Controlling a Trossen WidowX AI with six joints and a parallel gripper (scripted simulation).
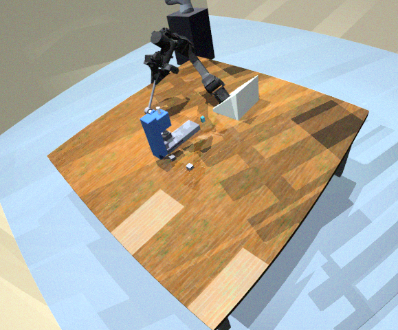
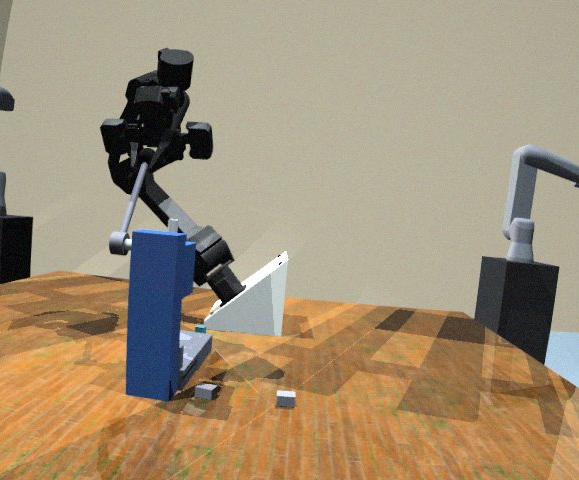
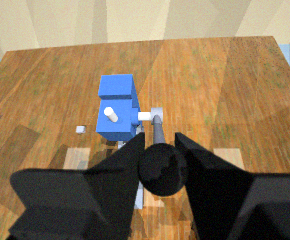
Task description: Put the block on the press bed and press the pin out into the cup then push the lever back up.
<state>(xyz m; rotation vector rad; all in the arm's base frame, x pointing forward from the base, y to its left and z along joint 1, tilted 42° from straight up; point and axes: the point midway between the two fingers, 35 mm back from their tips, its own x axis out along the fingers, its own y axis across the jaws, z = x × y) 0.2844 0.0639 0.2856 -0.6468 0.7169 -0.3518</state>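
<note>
Pinching the lever's round knob (image 2: 146,153) (image 3: 162,169), the pincer (image 1: 155,78) (image 2: 146,155) (image 3: 159,137) has a finger on either side of it. From the knob in the wrist view, the lever (image 1: 152,95) (image 2: 134,198) (image 3: 158,131) runs towards twelve o'clock, to its pivot beside the blue press (image 1: 154,136) (image 2: 149,310) (image 3: 117,87), whose head lies around eleven.

The lever stands high, and the metal rod (image 1: 158,108) (image 2: 173,225) (image 3: 111,115) pokes up out of the press top, so I judge this to be the early part of the pull. Swing the knob along its arc about the pivot, turning the wrist with it; a straight tug could slip off the ball or drag the press. Go slowly once the punch meets the pin, stop when it is through, then trace the same arc back up before spreading the fingers.

Farther down, the grey piece (image 1: 166,135) under the press head, on the bed (image 1: 188,129) (image 2: 196,351) (image 3: 139,197), looks to be the block. The pin and cup cannot be made out, so alignment is unconfirmed. Keep the arm clear of the block throughout.
</note>
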